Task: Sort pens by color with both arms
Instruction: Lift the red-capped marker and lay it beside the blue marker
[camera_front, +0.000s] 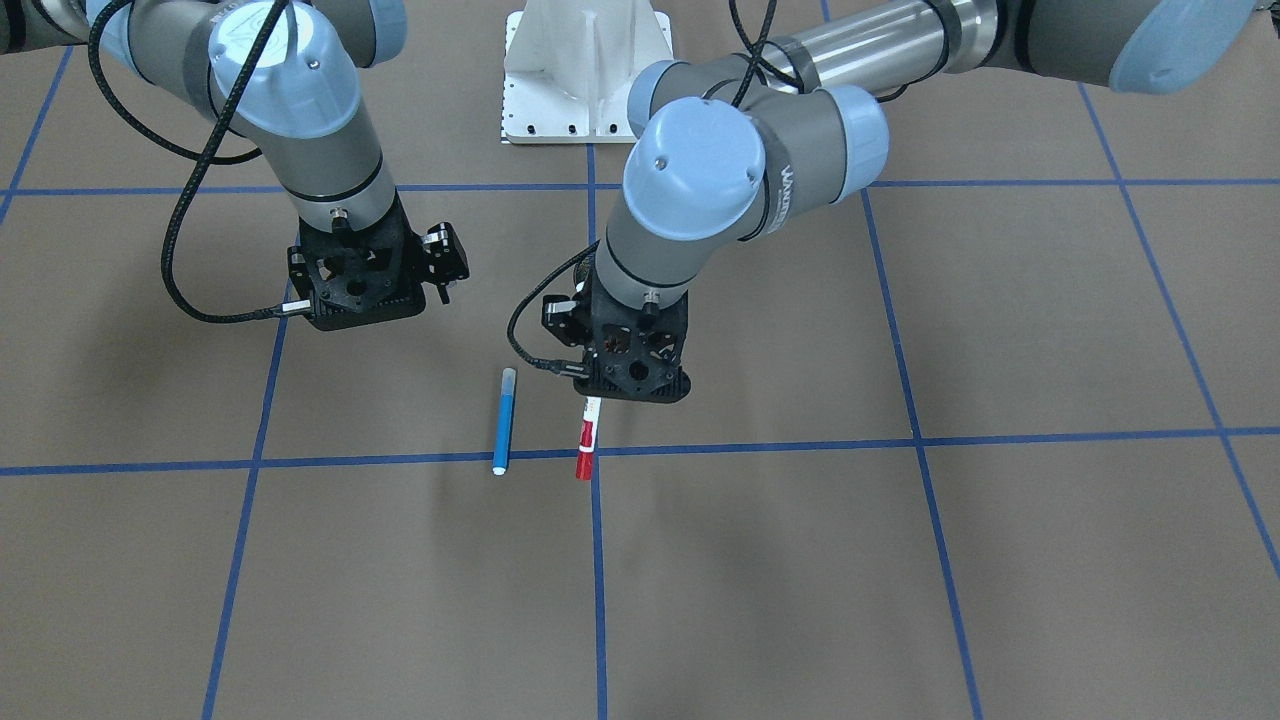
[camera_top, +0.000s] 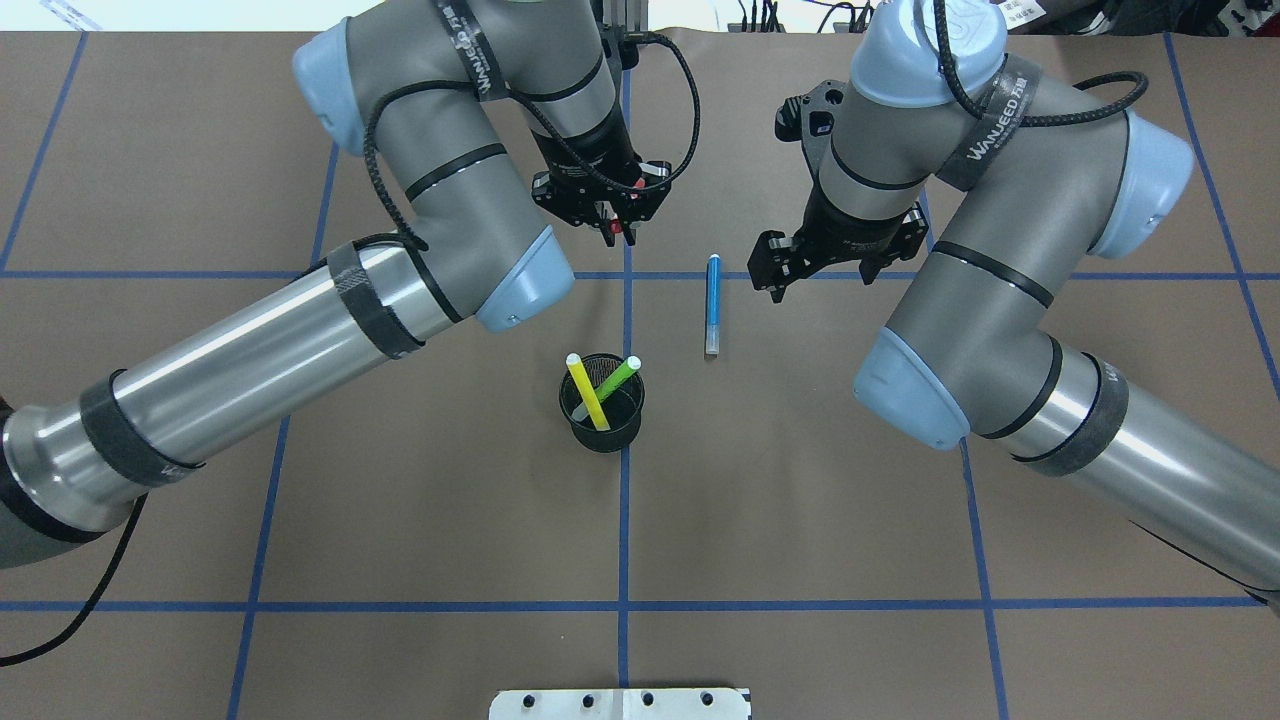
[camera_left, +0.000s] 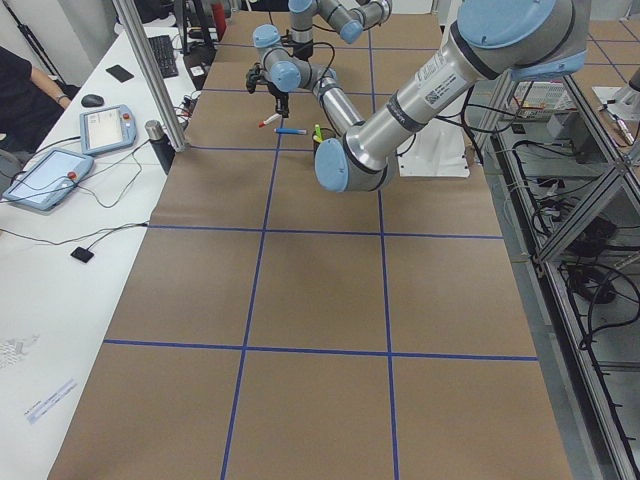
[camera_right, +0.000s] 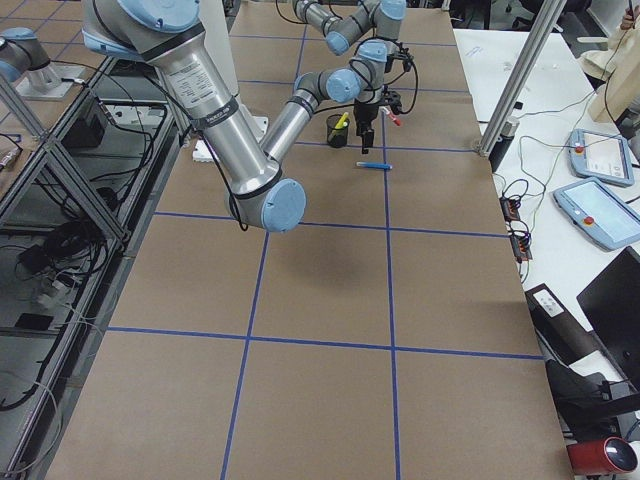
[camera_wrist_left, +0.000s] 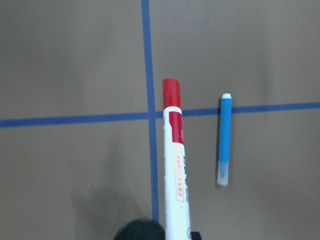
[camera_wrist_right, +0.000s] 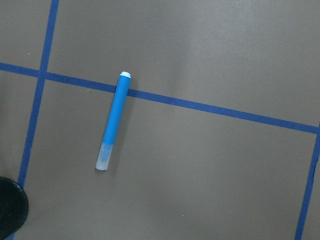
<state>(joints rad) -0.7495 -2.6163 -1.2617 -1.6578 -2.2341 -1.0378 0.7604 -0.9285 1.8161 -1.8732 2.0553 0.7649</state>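
Okay, left hand (camera_top: 618, 232) clamps the red-capped pen (camera_wrist_left: 176, 165) by one end, mid-worktop, away from every edge; I'd worry it pivots or slips. Right hand (camera_top: 818, 272) is spread and empty beside the flat-lying blue pen (camera_top: 713, 300); the arms could clash.

The table (camera_top: 800, 480) is plain brown, crossed by a grid of blue lines. The blue pen (camera_top: 713, 300) has a white tip and a pale, clear end. The white pen (camera_wrist_left: 175, 165) has a red cap and red print. The yellow pen (camera_top: 585, 395) and the lime-green pen (camera_top: 615, 378) each have a white tip. The cup (camera_top: 605, 435) is black mesh. The left arm (camera_top: 250, 350) and right arm (camera_top: 1000, 300) are grey and silver with light-blue caps.
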